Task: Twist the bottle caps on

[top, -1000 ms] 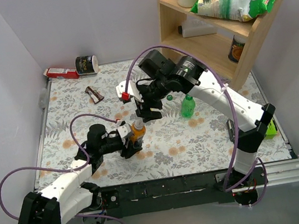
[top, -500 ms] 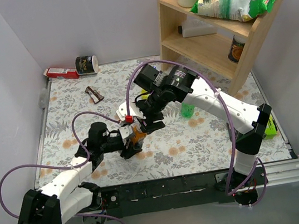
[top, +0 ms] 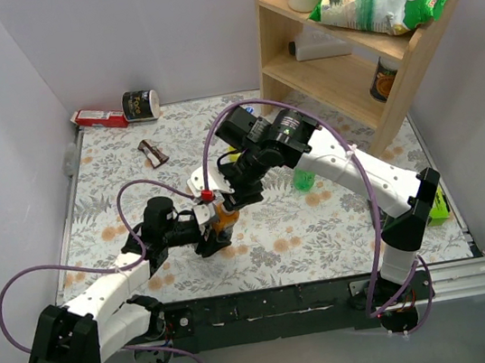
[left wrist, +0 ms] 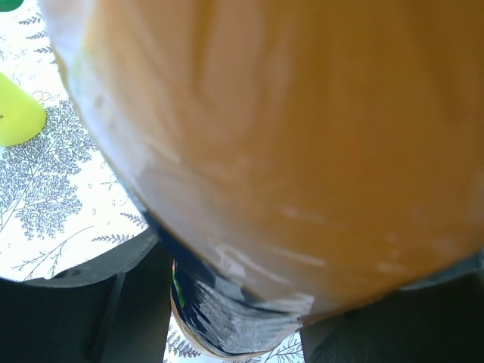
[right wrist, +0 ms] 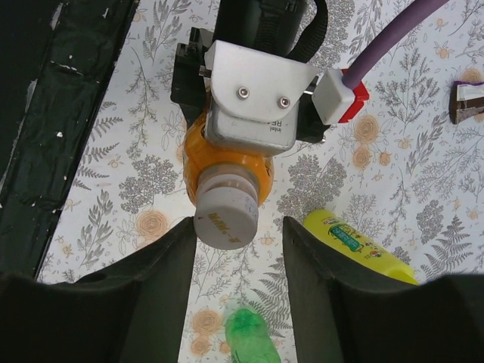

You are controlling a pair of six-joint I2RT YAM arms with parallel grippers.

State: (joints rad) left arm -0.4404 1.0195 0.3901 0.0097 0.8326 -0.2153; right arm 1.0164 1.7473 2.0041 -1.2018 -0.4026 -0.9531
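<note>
Orange bottle [right wrist: 198,165] in left gripper [top: 211,223], right gripper [top: 228,198] lowered over cap [right wrist: 225,216]

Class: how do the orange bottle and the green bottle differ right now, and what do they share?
The orange bottle is clamped in the left gripper; the green bottle stands free on the floral mat. The orange bottle carries a white cap; the green bottle's top is too unclear to tell. Both are small plastic bottles.
</note>
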